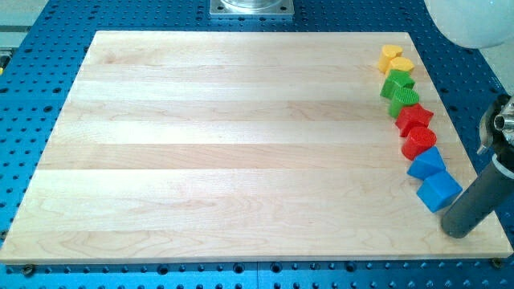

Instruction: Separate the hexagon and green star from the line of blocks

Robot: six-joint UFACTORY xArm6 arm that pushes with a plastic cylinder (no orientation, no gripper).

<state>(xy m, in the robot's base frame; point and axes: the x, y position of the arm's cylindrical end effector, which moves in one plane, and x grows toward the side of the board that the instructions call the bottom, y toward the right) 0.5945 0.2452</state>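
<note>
In the camera view, you are looking at a pale wooden board (pixel 241 144) lying on a blue perforated table (pixel 32 96), with a line of small plastic blocks running down the view's right edge. From the top they are sitting as a yellow heart-like block (pixel 390 54), a yellow hexagon block (pixel 401 65), a green star block (pixel 397 83), a green ridged round block (pixel 405 100), a red star block (pixel 414 119), a red ridged round block (pixel 419 142), a blue triangular block (pixel 426 163) and a blue cube (pixel 438 191).

My tip (pixel 458 232) is resting at the bottom right, just beside the blue cube, well apart from the hexagon and green star. There are no jaws here, only a dark rod.

You are seeing the approach step, I judge: nothing is separated yet. The next move is calling for travelling up beside the line, then pushing both targets leftward without dragging neighbours.
</note>
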